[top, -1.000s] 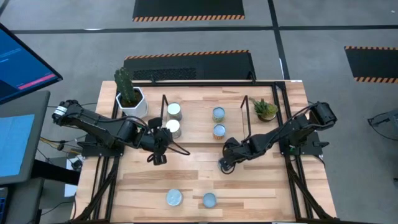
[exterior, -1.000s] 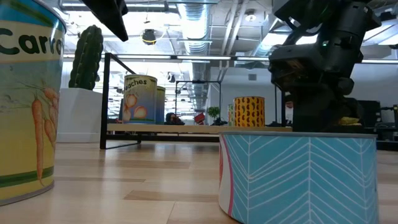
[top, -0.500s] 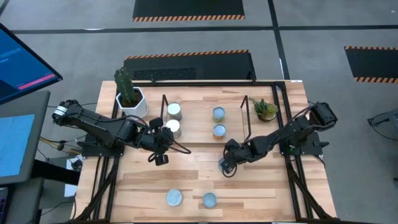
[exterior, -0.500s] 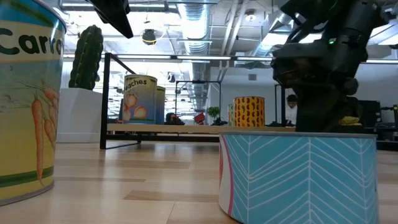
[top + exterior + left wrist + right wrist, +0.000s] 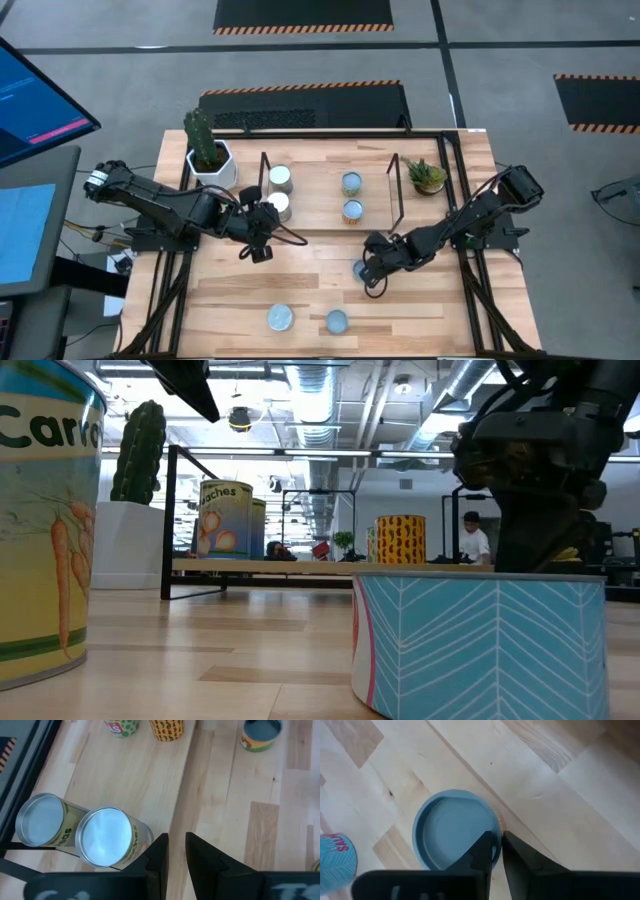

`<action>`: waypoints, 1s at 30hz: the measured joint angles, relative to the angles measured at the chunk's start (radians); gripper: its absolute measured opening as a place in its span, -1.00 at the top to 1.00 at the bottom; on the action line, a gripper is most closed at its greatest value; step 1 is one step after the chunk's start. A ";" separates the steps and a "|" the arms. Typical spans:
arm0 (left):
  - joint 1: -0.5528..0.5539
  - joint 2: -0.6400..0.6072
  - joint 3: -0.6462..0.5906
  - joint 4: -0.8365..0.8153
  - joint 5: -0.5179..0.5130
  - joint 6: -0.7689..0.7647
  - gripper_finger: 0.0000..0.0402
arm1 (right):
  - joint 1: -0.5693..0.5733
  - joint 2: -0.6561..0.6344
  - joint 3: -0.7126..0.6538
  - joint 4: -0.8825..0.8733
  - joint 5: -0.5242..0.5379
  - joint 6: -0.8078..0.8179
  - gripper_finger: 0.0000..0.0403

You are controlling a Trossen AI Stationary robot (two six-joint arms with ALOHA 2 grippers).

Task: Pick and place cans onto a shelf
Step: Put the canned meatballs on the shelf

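The black rod shelf [image 5: 395,190] stands at the table's far middle. It holds two silvery-topped cans [image 5: 279,192] at its left end and two teal-topped cans [image 5: 352,197] at its right. A blue-topped can [image 5: 360,268] stands on the wood in front of the shelf. My right gripper [image 5: 373,279] is nearly shut just over that can's near right rim, which also shows in the right wrist view [image 5: 452,830]. My left gripper [image 5: 258,250] is slightly open and empty, in the air near the silvery cans [image 5: 105,837]. Two more cans [image 5: 280,318] [image 5: 337,321] stand near the front edge. My right gripper points down with nearly shut fingertips [image 5: 487,844] over the rim [image 5: 492,827] of the blue-topped can, which stands upright on the table. I cannot tell whether the fingertips touch it.
A white faceted pot with a cactus [image 5: 208,155] stands at the far left and a small spiky plant [image 5: 427,176] at the far right. In the low view a carrot-labelled can [image 5: 40,520] and a teal patterned can [image 5: 480,645] stand close. A person [image 5: 472,540] is far behind.
My right gripper has moved toward the table's near edge and a little right, and the blue-topped can's top shows in the high view just left of it. The can has stayed in place.
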 joint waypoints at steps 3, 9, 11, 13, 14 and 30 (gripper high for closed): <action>0.000 0.000 0.000 -0.001 0.000 0.013 0.74 | -0.003 0.000 0.000 0.000 0.000 -0.043 0.76; 0.000 0.000 0.000 -0.001 0.003 0.045 0.74 | -0.003 -0.002 0.000 0.000 -0.002 -0.123 0.96; 0.000 0.000 0.000 -0.001 0.003 0.044 0.74 | -0.003 -0.002 0.000 0.000 -0.004 -0.143 0.95; 0.000 0.000 0.000 -0.001 0.004 0.044 0.74 | -0.003 -0.002 0.000 0.001 -0.005 -0.149 0.94; 0.000 0.000 0.000 -0.001 0.003 0.044 0.74 | -0.003 -0.002 0.001 0.001 -0.005 -0.160 0.94; 0.001 0.000 0.000 -0.001 -0.020 0.043 0.74 | -0.003 -0.009 0.405 -0.546 0.062 -0.494 0.98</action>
